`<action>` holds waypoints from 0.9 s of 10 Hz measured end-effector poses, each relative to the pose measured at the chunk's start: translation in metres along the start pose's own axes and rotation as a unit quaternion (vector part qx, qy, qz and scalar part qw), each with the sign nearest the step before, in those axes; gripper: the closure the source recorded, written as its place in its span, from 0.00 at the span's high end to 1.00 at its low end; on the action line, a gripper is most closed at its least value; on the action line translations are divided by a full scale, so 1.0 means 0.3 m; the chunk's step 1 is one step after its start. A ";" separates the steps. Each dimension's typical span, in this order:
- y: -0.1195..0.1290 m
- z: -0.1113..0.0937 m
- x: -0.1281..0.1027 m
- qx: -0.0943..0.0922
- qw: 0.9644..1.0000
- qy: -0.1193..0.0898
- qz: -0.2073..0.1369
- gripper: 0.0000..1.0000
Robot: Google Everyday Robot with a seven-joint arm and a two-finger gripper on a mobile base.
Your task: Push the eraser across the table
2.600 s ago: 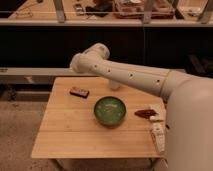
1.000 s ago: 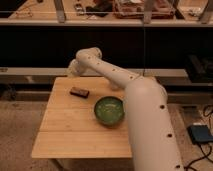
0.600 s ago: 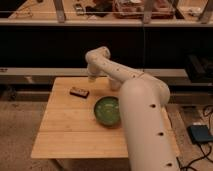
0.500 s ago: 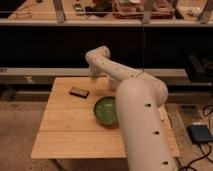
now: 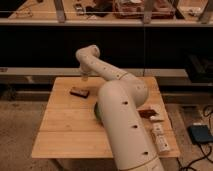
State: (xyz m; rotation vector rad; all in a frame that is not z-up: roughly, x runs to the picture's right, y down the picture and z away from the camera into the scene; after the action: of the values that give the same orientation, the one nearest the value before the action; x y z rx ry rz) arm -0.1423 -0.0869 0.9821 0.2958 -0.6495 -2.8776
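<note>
1. The gripper point(image 5: 84, 76) hangs over the far-left part of the table point(image 5: 65, 135); whether it is spread or closed, I cannot tell.
2. The eraser point(image 5: 79, 92) lies flat just near of it, apart.
3. That position probably sets up a push from behind the eraser, toward the bare near side.

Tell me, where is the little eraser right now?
In the camera view, the eraser lies on the far left part of the table. It sits just in front of the gripper, which hangs near the table's back edge.
</note>
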 end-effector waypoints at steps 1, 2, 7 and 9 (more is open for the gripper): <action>0.011 0.013 0.015 0.002 1.000 0.005 -0.002 0.25; 0.014 0.027 0.022 0.006 1.000 0.005 -0.004 0.25; -0.027 0.104 0.084 0.035 0.999 0.009 -0.021 0.25; -0.055 0.139 0.114 0.044 0.998 0.005 -0.033 0.25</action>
State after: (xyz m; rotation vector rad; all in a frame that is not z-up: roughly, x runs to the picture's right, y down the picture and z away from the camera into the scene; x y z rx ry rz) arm -0.1871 -0.0628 1.0065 0.3491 -0.7801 -2.9125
